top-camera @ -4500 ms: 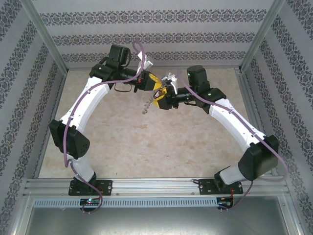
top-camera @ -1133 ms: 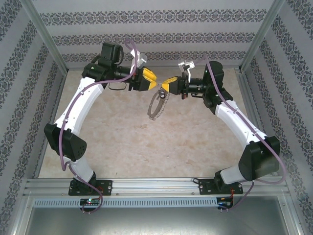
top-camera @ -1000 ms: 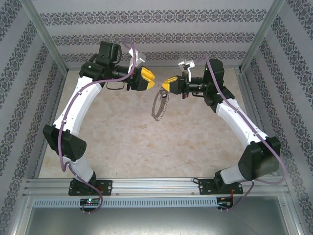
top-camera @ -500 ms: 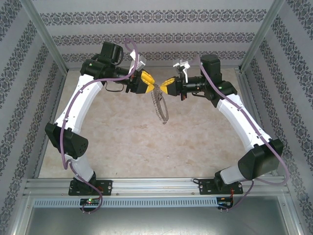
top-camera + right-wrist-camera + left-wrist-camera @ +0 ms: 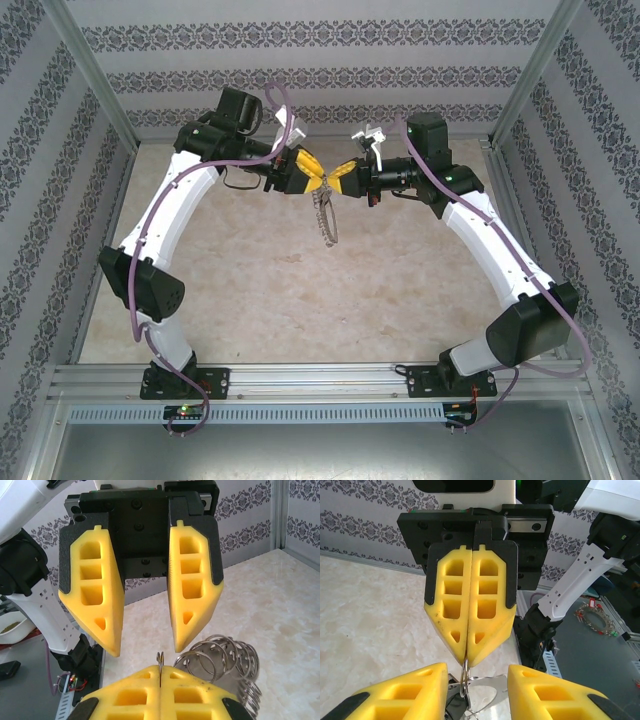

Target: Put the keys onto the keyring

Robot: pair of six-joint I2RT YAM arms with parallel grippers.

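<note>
So, the keyring (image 5: pixel 326 218) dangles above the table (image 5: pixel 250 300), its top edge clenched in the right pincer (image 5: pixel 467 660). At the keyring's top, the left pincer (image 5: pixel 145 650) sits released, fingers apart either side.

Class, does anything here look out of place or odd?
The keyring hangs in mid-air above the table, pinched by its rim in the shut right pincer, facing the open left pincer.
</note>
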